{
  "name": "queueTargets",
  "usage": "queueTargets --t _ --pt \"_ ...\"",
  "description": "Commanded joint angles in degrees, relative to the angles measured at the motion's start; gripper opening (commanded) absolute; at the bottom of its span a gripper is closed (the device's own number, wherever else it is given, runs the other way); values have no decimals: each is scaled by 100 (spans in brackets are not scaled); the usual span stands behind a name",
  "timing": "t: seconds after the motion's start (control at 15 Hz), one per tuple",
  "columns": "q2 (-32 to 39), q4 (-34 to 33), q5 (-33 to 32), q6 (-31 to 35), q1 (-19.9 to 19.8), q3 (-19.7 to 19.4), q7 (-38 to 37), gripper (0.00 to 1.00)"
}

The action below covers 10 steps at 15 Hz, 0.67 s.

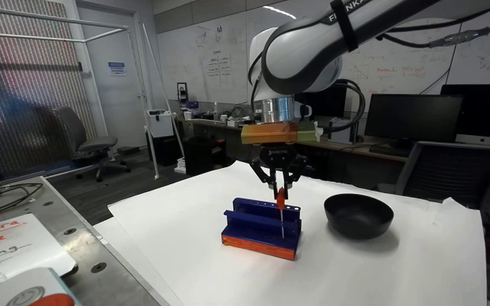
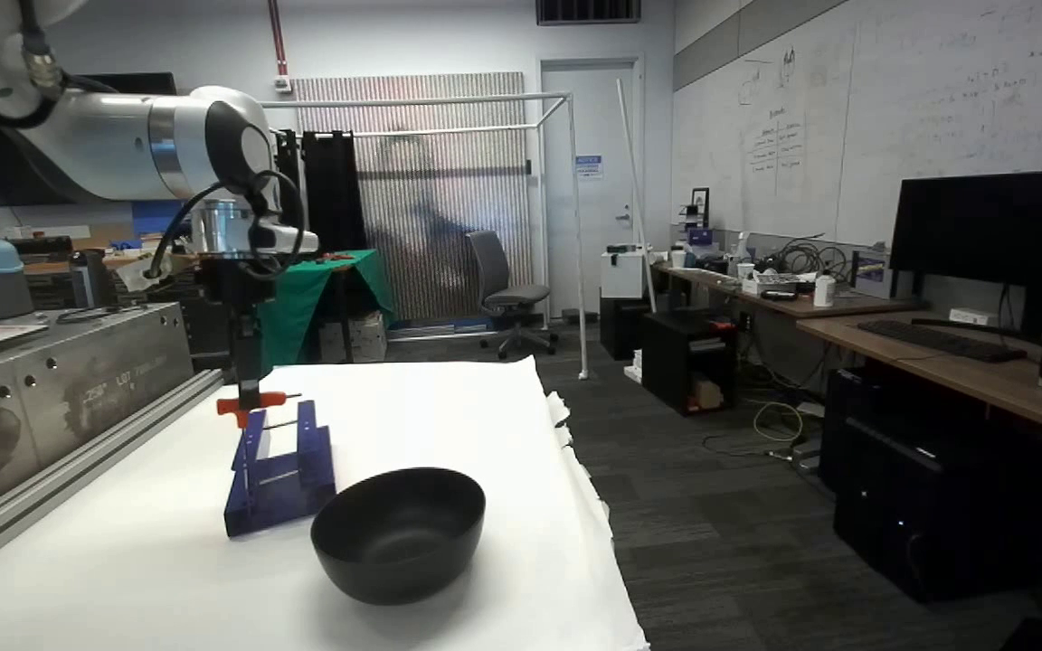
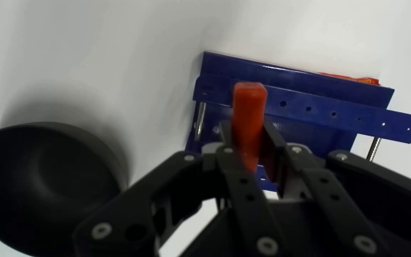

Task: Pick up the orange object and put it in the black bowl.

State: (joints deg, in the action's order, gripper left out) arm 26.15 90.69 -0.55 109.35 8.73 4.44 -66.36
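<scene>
The orange object [image 1: 280,199] is a small tool with an orange-red handle and a thin metal shaft. My gripper [image 1: 281,191] is shut on its handle, just above the blue rack. In an exterior view the orange object [image 2: 273,399] hangs upright in the gripper [image 2: 250,398], its shaft pointing down toward the rack. In the wrist view the orange handle [image 3: 249,110] sits between the two fingers [image 3: 250,142]; its shaft is hidden there. The black bowl [image 1: 359,216] stands upright on the table, apart from the rack. It also shows in an exterior view [image 2: 399,538] and the wrist view [image 3: 48,185].
The blue rack [image 1: 257,231] with an orange base stands directly under the gripper; it also shows in an exterior view [image 2: 281,497] and the wrist view [image 3: 326,110]. White paper covers the table [image 1: 177,229]. A metal block [image 2: 78,380] borders the table.
</scene>
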Motion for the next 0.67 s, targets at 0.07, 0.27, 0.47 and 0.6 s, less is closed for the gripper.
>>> queueTargets --t 0.07,0.27,0.47,0.6 --pt "-326 284 107 61 116 -116 -61 6" --pt "-884 579 -18 3 200 -104 -116 6" --pt "-1594 896 -116 -163 212 -80 -152 6" --pt "-1953 969 -340 -401 211 -80 -323 6"
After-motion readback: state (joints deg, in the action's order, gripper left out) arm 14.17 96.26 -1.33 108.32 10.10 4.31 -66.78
